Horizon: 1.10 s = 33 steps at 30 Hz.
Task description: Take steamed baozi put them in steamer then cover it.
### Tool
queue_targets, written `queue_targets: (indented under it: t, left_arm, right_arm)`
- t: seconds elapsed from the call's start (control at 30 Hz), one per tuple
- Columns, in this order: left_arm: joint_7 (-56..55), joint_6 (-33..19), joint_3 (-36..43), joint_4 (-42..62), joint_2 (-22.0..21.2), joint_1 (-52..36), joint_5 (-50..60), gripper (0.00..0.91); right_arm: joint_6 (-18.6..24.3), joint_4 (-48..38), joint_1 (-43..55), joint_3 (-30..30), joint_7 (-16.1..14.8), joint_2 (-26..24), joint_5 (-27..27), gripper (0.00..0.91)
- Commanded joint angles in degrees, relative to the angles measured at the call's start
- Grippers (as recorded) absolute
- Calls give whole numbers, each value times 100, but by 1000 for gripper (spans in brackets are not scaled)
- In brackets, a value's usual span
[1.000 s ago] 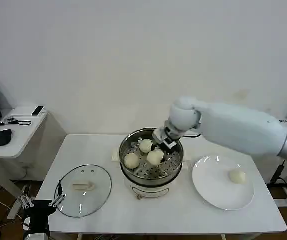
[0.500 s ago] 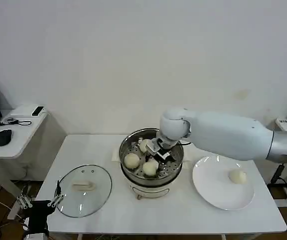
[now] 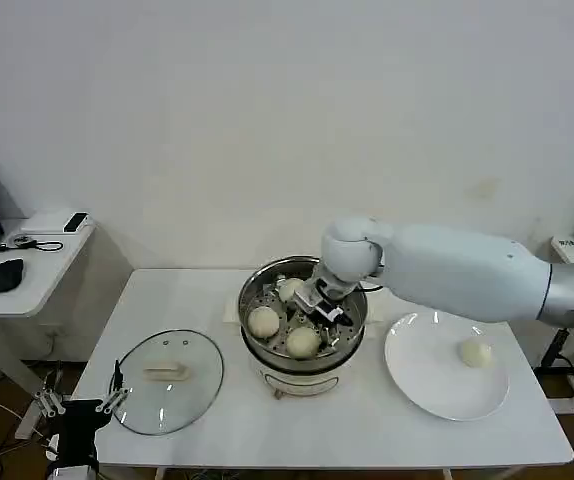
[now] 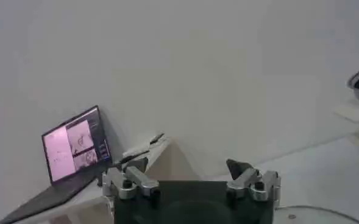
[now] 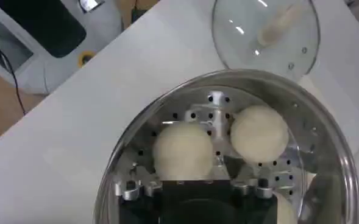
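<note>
Over the steamer (image 3: pixel 350 345), the right gripper (image 3: pixel 319 305) fingers spread above three steamed baozi (image 3: pixel 303 341).

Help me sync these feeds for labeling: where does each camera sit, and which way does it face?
Head view: on the head, looking down at the table, steamer, lid and plate; right gripper over the steamer.
Left wrist view: low beside the table, facing a wall and laptop; left gripper open.
Right wrist view: above the steamer, looking down on baozi.
Shared: head and right wrist views both show steamer, baozi and lid.
</note>
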Motion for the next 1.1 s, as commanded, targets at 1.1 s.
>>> queue_targets:
  t: [1.1]
  left_arm:
    - [71, 61, 352, -2, 406, -209, -48, 907]
  right_arm:
    - [-232, -81, -2157, 2251, 299, -3964, -898, 907]
